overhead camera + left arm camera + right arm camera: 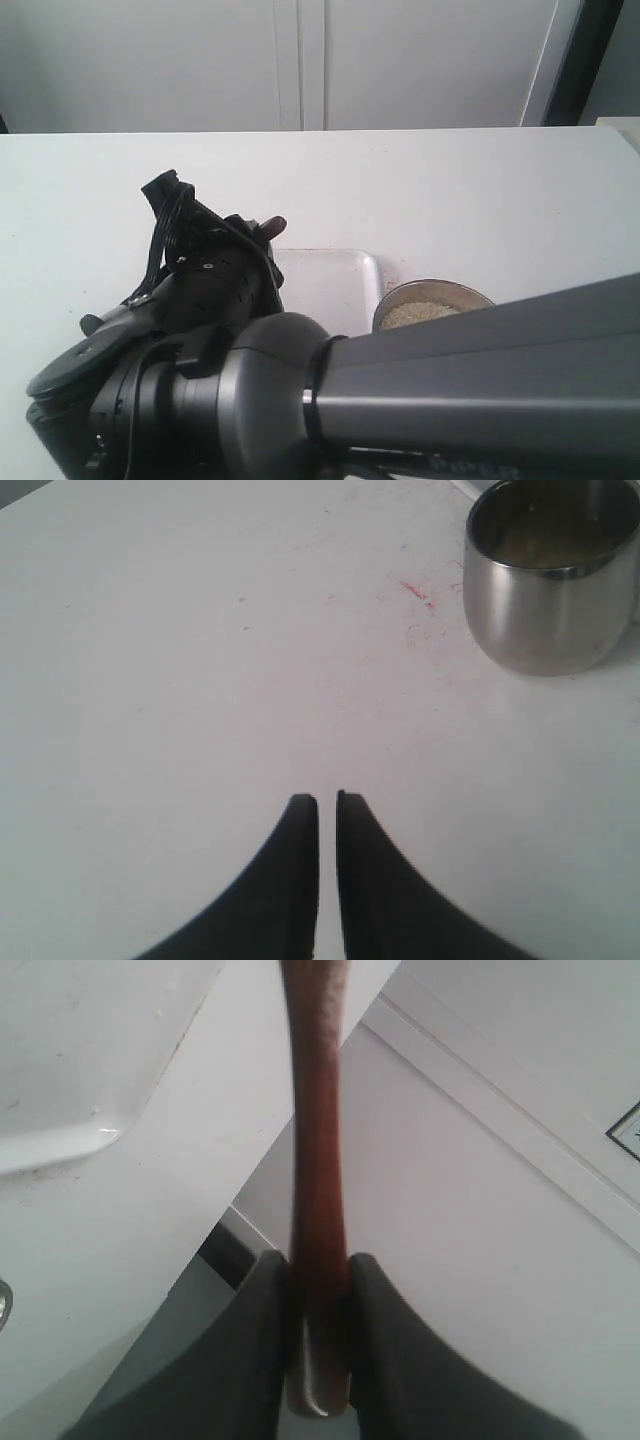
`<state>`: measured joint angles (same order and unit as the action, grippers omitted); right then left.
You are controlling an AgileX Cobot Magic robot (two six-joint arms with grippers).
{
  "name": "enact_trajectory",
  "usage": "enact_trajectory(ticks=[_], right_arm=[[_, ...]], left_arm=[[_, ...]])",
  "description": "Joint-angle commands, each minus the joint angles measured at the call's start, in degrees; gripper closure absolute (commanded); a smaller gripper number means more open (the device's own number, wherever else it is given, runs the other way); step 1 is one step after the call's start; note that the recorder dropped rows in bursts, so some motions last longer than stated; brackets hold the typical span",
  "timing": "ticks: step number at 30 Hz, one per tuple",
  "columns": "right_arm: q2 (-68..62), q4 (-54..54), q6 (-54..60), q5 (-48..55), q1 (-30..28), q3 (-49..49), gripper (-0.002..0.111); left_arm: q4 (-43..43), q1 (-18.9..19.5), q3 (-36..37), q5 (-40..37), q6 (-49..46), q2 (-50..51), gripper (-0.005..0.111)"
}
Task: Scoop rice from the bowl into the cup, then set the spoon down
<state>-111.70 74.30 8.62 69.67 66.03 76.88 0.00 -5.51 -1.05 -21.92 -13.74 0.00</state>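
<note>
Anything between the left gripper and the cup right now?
No objects. In the left wrist view, only bare white table runs from the left gripper to the cup, with faint red smudges on the surface near the cup.

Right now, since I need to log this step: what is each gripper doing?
Left gripper: slightly open, holding nothing.
Right gripper: closed on the spoon handle.

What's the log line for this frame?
right pincer: shut on spoon | left pincer: slightly open, empty | cup: upright on table
</note>
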Motion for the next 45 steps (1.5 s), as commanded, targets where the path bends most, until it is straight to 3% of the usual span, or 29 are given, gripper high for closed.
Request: enact_trajectory(ticks=[1,9,13,19,24,28,37,45], right_arm=[[0.1,1.0,-1.2,0.3,0.2,-0.4,0.108],[0.3,0.3,-1.8,0.3,0.2,-0.4,0.108],[1.6,-3.8,-9.3,0.3,0.2,-0.4,0.108],[9.3,-18.7,-25.8,0.3,-1.1,-0.4,0.108],[16.8,-35.1,-44.2,0.3,-6.4,-0.4,0.108],[20.7,-46.4,-51.3,0.3,-11.0,-0.4,0.108],[19.3,-62.2,-53.8,0.3,-12.4,-0.4,0.108],[14.8,-64.5,-53.8,0.3,-15.1,0.1,0.108]], left_arm=[[-0.3,-0.3,0.5,-3.0,0.3,0.0,0.092],[-0.3,-0.3,0.5,-3.0,0.3,0.0,0.092],[-0.3,-0.3,0.5,-3.0,0.3,0.0,0.092],[-0.3,-0.3,0.5,-3.0,0.3,0.0,0.092],[-0.3,-0.3,0.5,-3.0,0.3,0.0,0.092],[-0.3,-0.3,0.5,-3.0,0.3,0.0,0.092],[-0.3,-0.3,0.5,-3.0,0.3,0.0,0.092],[-0.3,-0.3,0.5,-3.0,0.3,0.0,0.092]])
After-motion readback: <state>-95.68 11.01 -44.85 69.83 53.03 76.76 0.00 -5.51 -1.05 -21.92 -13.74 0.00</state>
